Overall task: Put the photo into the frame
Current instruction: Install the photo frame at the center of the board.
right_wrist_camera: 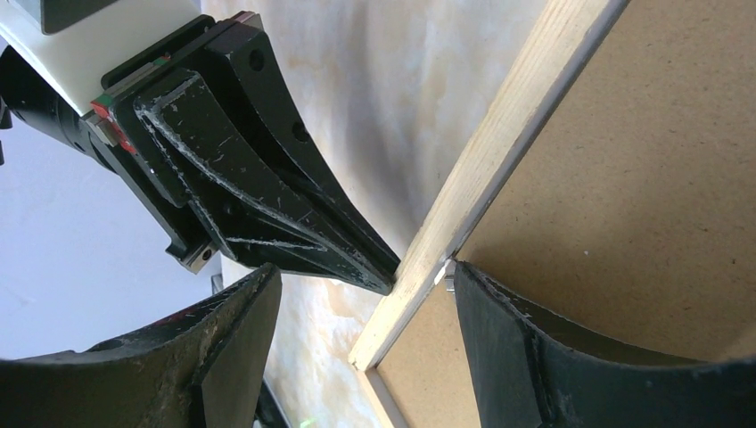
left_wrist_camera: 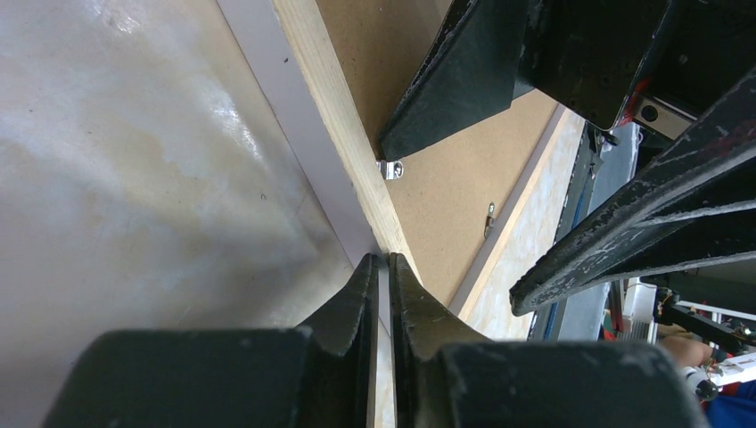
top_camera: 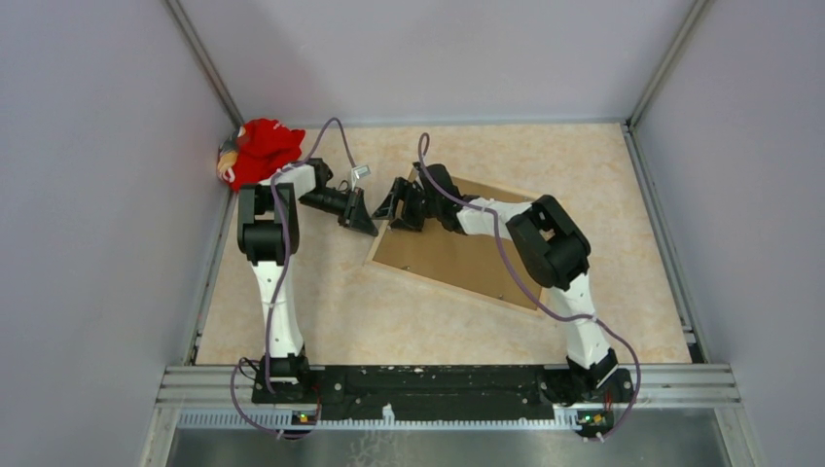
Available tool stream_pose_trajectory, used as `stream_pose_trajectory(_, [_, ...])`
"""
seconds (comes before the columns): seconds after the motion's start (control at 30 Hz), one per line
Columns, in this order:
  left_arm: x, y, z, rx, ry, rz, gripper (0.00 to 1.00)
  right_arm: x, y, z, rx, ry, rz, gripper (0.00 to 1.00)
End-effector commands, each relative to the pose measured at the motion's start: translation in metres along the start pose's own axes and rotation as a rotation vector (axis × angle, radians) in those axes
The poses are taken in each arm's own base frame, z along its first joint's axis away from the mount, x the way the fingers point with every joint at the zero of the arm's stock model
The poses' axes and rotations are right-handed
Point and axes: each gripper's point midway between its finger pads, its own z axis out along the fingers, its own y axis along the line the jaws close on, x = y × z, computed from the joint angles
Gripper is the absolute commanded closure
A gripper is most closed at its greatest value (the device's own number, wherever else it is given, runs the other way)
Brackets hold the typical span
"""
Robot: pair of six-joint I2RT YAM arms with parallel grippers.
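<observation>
The frame [top_camera: 440, 280] lies face down at mid-table, its brown backing board [top_camera: 457, 255] showing. No photo shows in any view. My left gripper [top_camera: 367, 224] meets the frame's left edge. In the left wrist view its fingers [left_wrist_camera: 357, 294] stand almost together, their tips against the frame's light wood rim [left_wrist_camera: 339, 98] with only a thin slit between them. My right gripper [right_wrist_camera: 364, 270] is open and straddles that same rim [right_wrist_camera: 499, 152]. One of its fingers [right_wrist_camera: 508, 339] rests on the backing board [right_wrist_camera: 624, 178] by a small metal tab; the other hangs over the table outside the frame.
A red cloth toy [top_camera: 258, 151] sits in the back left corner against the wall. Small metal tabs [left_wrist_camera: 390, 168] line the inside of the frame's rim. Grey walls close the table on three sides. The two grippers are nearly touching.
</observation>
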Motion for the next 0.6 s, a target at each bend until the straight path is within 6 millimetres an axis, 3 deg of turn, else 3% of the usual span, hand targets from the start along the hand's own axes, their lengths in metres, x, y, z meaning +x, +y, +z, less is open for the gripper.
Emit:
stream_pose_trajectory(0.0, [-0.001,-0.005,0.008,0.048,-0.016,0.023,0.89,0.044,-0.015,0.016,0.036,0.131,-0.016,0.29])
stream_pose_trajectory(0.57, [-0.003,-0.008,0.006,0.051,-0.022,0.031,0.89,0.045,-0.002,0.017,-0.019,0.184,-0.053,0.28])
